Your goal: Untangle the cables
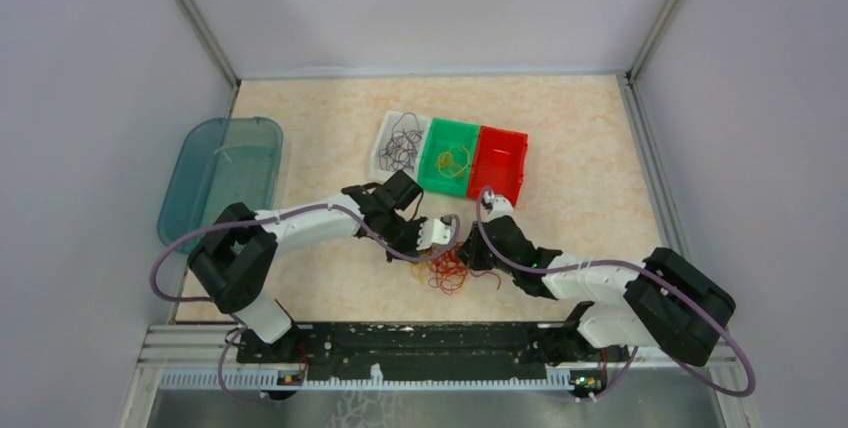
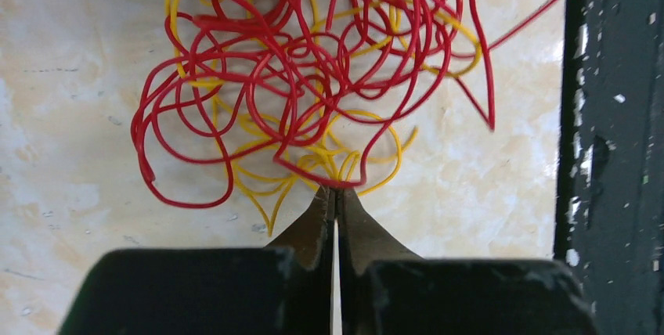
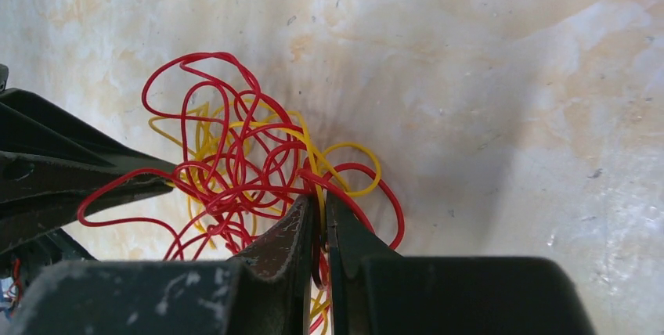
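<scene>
There, cables [image 2: 313, 77] at left tool [image 2: 337, 189] tips.

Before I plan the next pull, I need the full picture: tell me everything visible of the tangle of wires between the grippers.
The tangle of wires is a loose heap of thin, glossy, plastic-looking loops, mostly red with yellow threaded through. It lies on the pale marbled table, near its front edge. The left gripper is shut on a yellow loop at one side; the right gripper is shut on red and yellow strands at the opposite side.
</scene>
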